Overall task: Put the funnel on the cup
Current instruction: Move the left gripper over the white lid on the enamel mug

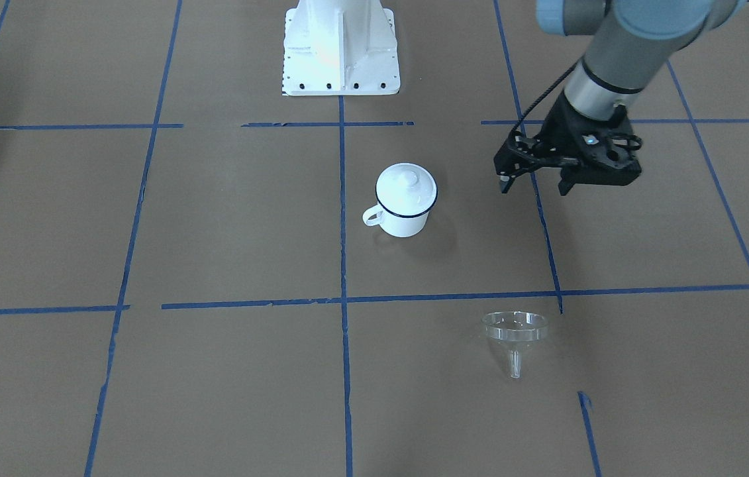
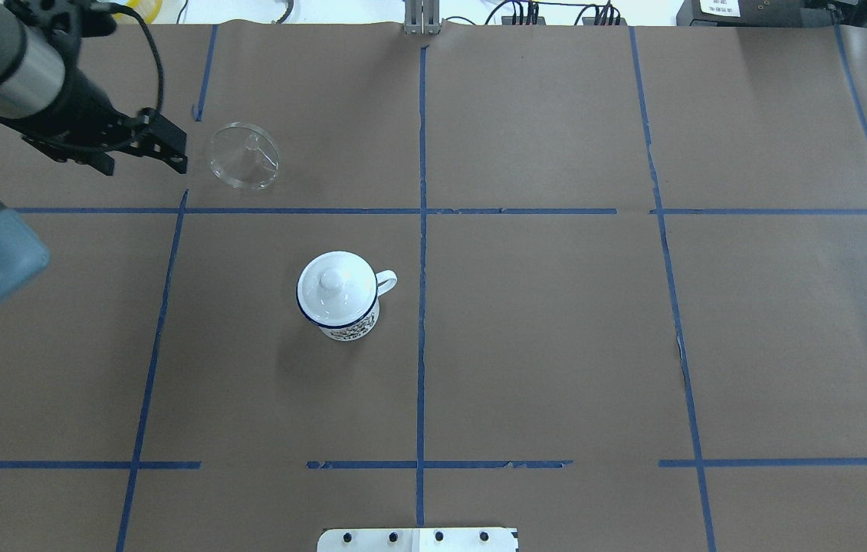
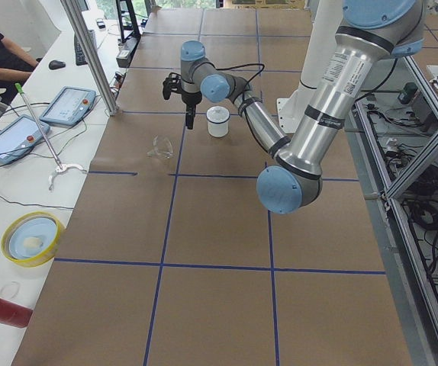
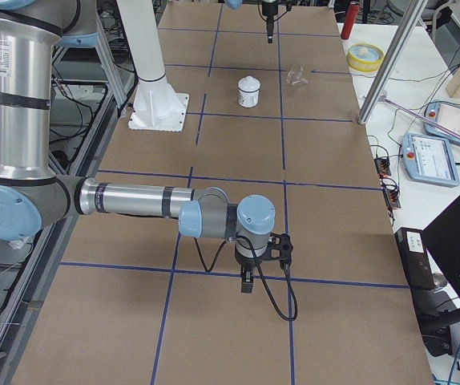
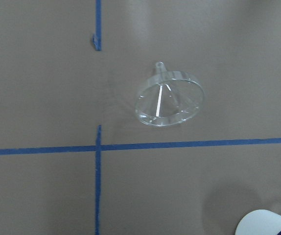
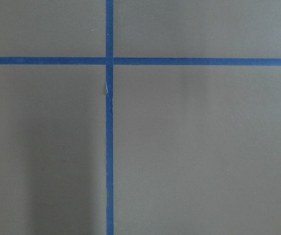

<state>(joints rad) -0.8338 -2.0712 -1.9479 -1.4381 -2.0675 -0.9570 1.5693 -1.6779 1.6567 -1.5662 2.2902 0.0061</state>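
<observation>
The clear funnel (image 1: 514,331) lies tipped on its side on the brown table, apart from everything; it also shows in the overhead view (image 2: 244,156) and the left wrist view (image 5: 169,98). The white cup (image 1: 404,212) with a dark blue rim stands upright mid-table (image 2: 341,318), with a white knobbed lid (image 1: 406,185) sitting on it. My left gripper (image 1: 533,187) is open and empty, hovering above the table beside the funnel (image 2: 143,165). My right gripper (image 4: 247,282) hangs over bare table far from both; I cannot tell whether it is open or shut.
The white robot base (image 1: 341,46) stands at the table's edge behind the cup. Blue tape lines grid the table. A side bench (image 3: 20,175) holds tablets, a yellow bowl (image 3: 32,238) and a red cylinder. A metal pole (image 3: 89,53) stands at the table's far side.
</observation>
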